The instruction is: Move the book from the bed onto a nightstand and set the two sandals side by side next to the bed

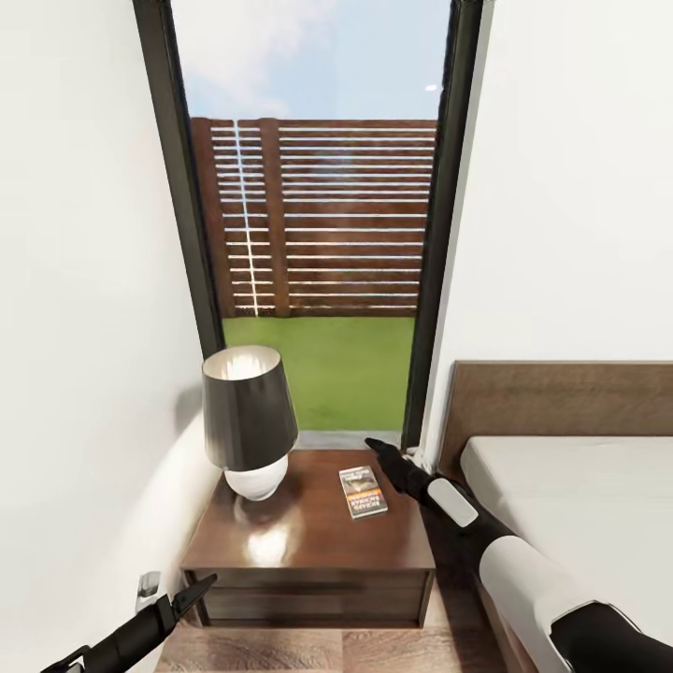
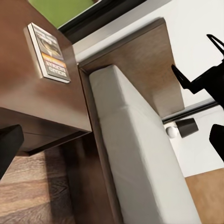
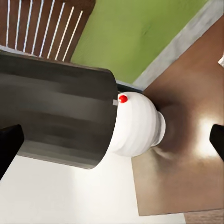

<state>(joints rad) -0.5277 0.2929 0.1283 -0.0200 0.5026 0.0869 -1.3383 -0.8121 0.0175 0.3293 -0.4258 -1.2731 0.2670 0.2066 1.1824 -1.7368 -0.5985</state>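
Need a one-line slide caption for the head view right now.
Book lies flat on nightstand beside lamp; right gripper hovers just behind it, beside the bed.

One book (image 1: 363,492) is counted, lying flat on the top of one nightstand (image 1: 308,547). One lamp (image 1: 248,421) is seen on that same nightstand, made up of one dark shade and one white ribbed base; a second lamp (image 2: 181,128) is made out in the left wrist view beyond the far side of the bed. One bed (image 1: 584,505) is counted, with one light-grey mattress and one wooden headboard. One tall black-framed window (image 1: 318,224) is counted in the head view, with one slatted brown fence behind it. Two robot arms are counted in the head view, one to each side.
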